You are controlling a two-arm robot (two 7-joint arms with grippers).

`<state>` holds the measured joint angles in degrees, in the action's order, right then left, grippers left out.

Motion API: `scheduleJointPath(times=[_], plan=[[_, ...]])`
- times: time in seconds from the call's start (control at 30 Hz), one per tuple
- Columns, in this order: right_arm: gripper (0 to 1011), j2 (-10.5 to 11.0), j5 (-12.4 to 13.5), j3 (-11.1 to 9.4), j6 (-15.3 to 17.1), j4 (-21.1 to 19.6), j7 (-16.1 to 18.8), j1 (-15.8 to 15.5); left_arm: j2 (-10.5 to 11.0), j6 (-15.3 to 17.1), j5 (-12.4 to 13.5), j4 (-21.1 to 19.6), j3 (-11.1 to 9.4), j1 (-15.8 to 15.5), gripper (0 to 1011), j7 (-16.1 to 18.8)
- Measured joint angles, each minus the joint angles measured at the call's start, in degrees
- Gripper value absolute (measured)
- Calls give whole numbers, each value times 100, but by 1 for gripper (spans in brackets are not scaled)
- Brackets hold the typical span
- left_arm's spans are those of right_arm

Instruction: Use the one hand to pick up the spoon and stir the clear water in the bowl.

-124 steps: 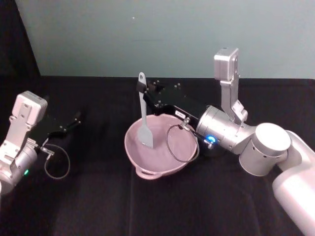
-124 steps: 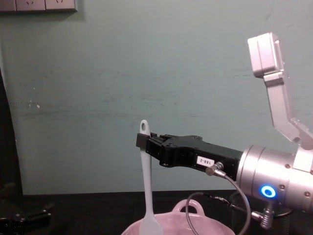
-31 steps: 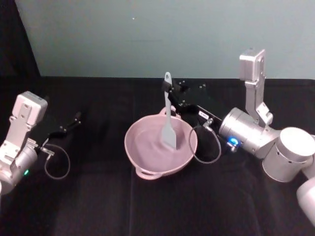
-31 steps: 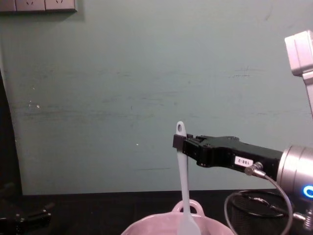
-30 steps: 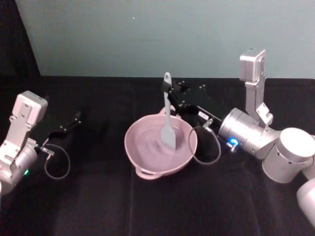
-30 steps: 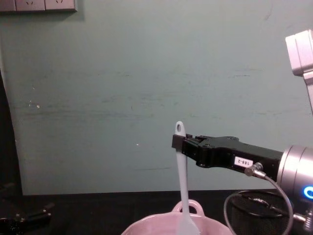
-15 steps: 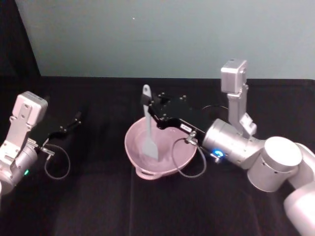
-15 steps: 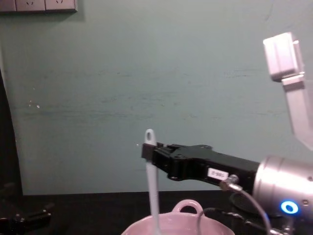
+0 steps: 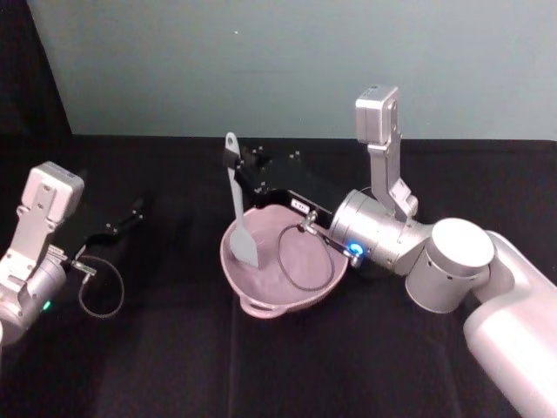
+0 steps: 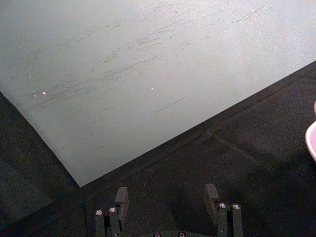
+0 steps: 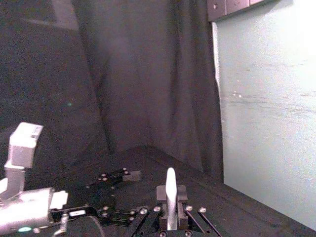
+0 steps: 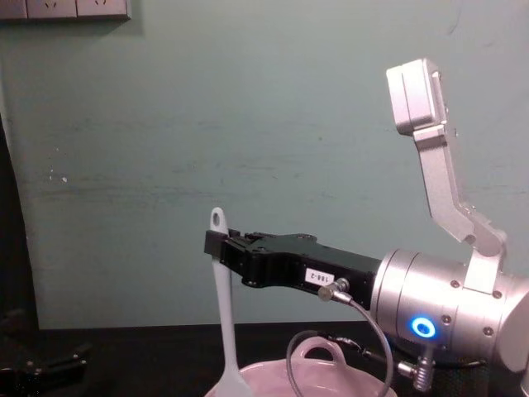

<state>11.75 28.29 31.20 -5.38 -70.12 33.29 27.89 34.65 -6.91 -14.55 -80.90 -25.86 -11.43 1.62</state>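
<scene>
Stirring in hand: right gripper (image 9: 232, 164) clamped on spoon (image 9: 242, 228) handle, blade inside bowl (image 9: 261, 306) near left wall. Next: sweep blade round. Left gripper (image 9: 132, 212) parked, jaws apart.

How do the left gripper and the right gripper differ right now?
The right gripper is shut on the spoon, holding it roughly upright with its blade in the bowl; the left gripper is open and empty. The right gripper reaches over the bowl; the left gripper sits at the left of the table. Both are black.

Pale pink bowl (image 9: 271, 297); white spoon (image 9: 236, 198), its blade greyish, perhaps translucent; black right gripper (image 9: 233, 163); black worktop (image 9: 174, 348).
</scene>
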Motion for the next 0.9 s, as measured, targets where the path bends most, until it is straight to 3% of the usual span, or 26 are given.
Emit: scheduleJointPath(times=[0.43,0.9], plan=[[118,5,-19,-270,-91,434,-119,237,0,0,0,0,0,0,1011,0],[118,345,-42,-484,55,-95,-267,-120,0,0,0,0,0,0,1011,0]])
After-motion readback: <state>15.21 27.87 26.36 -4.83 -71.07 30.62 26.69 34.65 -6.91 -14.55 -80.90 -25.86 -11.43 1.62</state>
